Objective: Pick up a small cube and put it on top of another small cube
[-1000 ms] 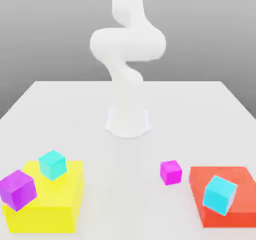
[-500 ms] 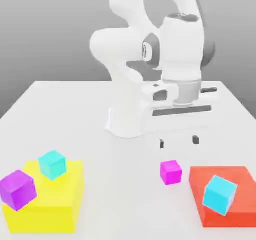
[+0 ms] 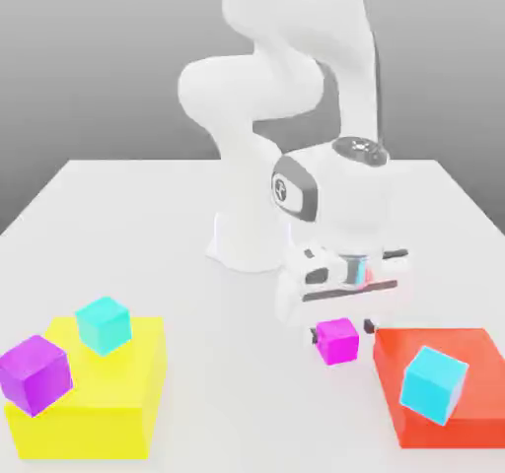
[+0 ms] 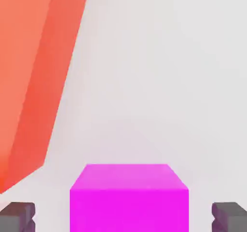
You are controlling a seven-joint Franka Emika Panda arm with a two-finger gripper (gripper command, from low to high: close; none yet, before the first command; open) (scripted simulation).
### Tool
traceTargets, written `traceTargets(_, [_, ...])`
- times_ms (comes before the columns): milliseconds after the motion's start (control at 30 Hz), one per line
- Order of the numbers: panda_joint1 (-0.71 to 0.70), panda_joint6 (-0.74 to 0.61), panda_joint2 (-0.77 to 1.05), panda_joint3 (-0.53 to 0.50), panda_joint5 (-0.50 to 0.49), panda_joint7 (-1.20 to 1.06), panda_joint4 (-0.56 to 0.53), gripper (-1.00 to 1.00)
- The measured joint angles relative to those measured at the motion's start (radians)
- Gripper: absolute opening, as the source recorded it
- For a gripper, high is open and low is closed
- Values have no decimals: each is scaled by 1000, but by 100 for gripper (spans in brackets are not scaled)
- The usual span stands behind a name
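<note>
The small magenta cube [image 3: 337, 341] rests on the white table just off the red block's edge toward the exterior view's left. My gripper [image 3: 342, 330] has come down over it and is open, one dark fingertip [image 3: 316, 336] on each side of the cube with a gap to it. The hand view shows the same cube [image 4: 129, 197] centred between the two fingertips [image 4: 17, 216], neither touching it.
A red block [image 3: 473, 358] at the exterior view's right carries a cyan cube [image 3: 433, 383]; its side [image 4: 29, 71] lies close to the gripper. A yellow block [image 3: 118, 402] at the left holds a cyan cube [image 3: 103, 324] and a larger purple cube [image 3: 36, 374]. The arm's base [image 3: 252, 239] stands behind.
The arm swung into view and lowered the hand from above the table down around the small magenta cube. The cubes and blocks have not moved.
</note>
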Motion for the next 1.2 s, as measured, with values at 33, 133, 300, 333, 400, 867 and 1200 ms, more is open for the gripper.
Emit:
traceTargets(33, [7,12,14,-9,-1,-1,1,-100])
traceTargets(133, [7,13,14,-9,-2,0,1,-100])
traceTargets(300, [3,3,3,-4,-5,4,0,-100])
traceTargets(333, [-6,-11,-13,6,-4,5,0,-100])
traceTargets(400, [-29,-42,-50,36,10,-3,-4,-100])
traceTargets(867, [-52,-271,-302,137,298,-218,-33,-100])
traceTargets(1200, [-25,-573,-255,137,293,-221,314,-100])
